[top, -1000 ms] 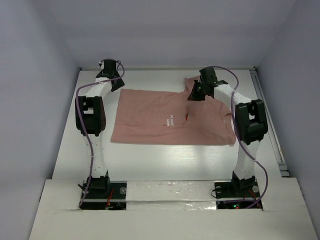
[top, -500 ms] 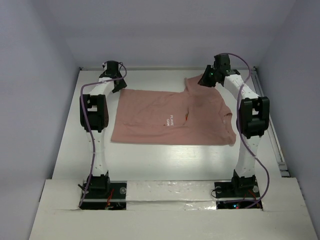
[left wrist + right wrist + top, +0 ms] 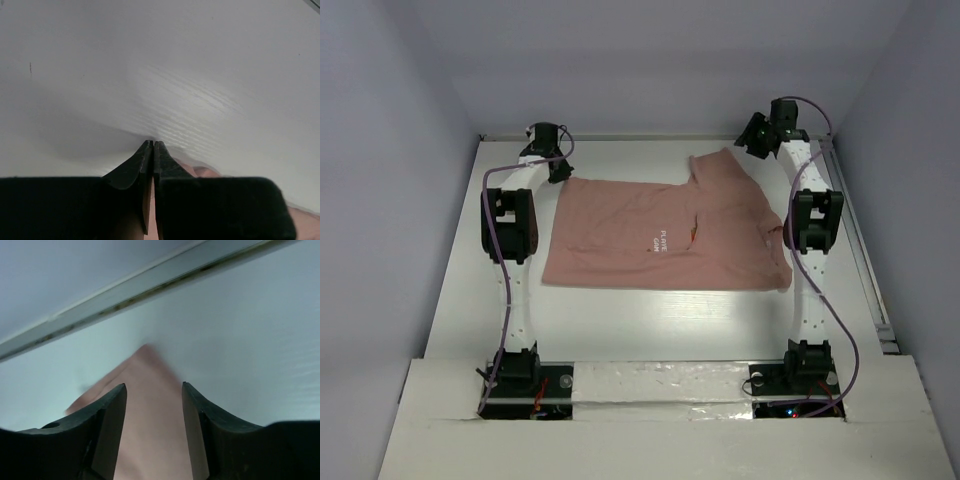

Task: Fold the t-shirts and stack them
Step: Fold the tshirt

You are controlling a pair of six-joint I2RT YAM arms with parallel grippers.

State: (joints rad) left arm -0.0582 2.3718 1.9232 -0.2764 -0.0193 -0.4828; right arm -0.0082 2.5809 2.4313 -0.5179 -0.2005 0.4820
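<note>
The salmon-pink t-shirt (image 3: 650, 235) lies spread flat on the white table, small text on its chest, one sleeve (image 3: 718, 165) pointing to the far side. My left gripper (image 3: 557, 168) is at the shirt's far-left corner. In the left wrist view the left gripper (image 3: 153, 143) has its fingers pressed together with tips on the table, and pink cloth (image 3: 200, 172) shows in the slit and beside them. My right gripper (image 3: 752, 137) hovers just beyond the sleeve. Seen from the right wrist, the right gripper (image 3: 154, 386) stands open above the sleeve's tip (image 3: 150, 440), holding nothing.
Grey walls close in the table on three sides. A metal rail (image 3: 857, 250) runs along the table's right edge, and a strip (image 3: 150, 286) lines the back wall's foot just past the sleeve. Both arm bases stand at the near edge.
My right gripper opened and drew back empty toward the far right corner; the sleeve still lies flat. My left gripper shut at the shirt's far-left corner.
</note>
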